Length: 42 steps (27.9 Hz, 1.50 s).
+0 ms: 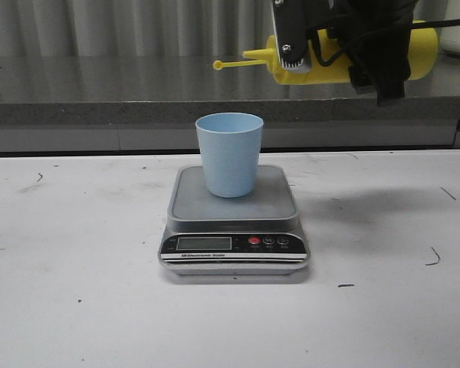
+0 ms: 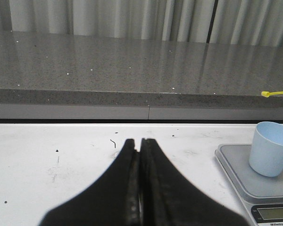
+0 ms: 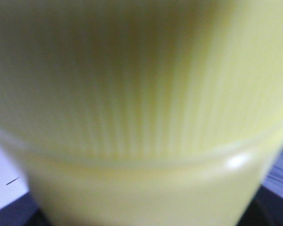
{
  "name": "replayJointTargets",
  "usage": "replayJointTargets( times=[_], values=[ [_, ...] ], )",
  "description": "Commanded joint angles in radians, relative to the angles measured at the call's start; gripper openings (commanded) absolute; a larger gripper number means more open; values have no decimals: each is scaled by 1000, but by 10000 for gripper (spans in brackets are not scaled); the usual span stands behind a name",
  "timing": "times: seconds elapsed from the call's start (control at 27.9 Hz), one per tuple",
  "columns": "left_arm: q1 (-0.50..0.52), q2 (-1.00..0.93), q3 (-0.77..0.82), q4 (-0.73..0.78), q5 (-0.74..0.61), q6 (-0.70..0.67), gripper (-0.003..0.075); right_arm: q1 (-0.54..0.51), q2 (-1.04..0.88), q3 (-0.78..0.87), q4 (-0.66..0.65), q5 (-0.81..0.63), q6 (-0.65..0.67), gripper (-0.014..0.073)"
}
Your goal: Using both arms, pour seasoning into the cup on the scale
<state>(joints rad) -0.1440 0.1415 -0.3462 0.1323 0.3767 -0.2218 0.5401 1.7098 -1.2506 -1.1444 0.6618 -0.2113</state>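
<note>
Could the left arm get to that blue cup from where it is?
Probably yes: bare table lies between the closed left gripper and the cup, which stands unobstructed on the scale.

The white table [image 1: 77,307] bears only the scale [image 1: 234,230].

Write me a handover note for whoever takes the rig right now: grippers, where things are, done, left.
Right gripper: shut on the seasoning bottle, held in the air roughly level, above and to the right of the cup, nozzle pointing left with its cap hanging off the tip.
Left gripper: shut and empty, low over the table left of the scale.
Cup: upright on the scale platform; its inside is not visible from the front view.
Done: cup on scale, bottle picked up and tilted sideways.
Left: bring the nozzle over the cup, tip further and pour. No seasoning seen flowing yet.
</note>
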Motion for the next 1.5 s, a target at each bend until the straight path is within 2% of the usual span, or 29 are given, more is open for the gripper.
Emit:
replayJointTargets(
  times=[0.0, 0.5, 1.18, 1.29, 1.47],
  values=[
    [0, 12, -26, 5, -85, -7, -20, 1, -53, -39, -113, -1, 3, 255],
    [0, 12, -26, 5, -85, -7, -20, 1, -17, -39, -251, -2, 3, 255],
    [0, 12, -26, 5, -85, -7, -20, 1, -6, -39, -253, 21, 7, 255],
    [0, 12, -26, 5, -85, -7, -20, 1, -8, -39, -253, 25, 68, 255],
    [0, 12, -26, 5, -85, -7, -20, 0, -20, -39, -253, 32, 318, 255]
  ],
)
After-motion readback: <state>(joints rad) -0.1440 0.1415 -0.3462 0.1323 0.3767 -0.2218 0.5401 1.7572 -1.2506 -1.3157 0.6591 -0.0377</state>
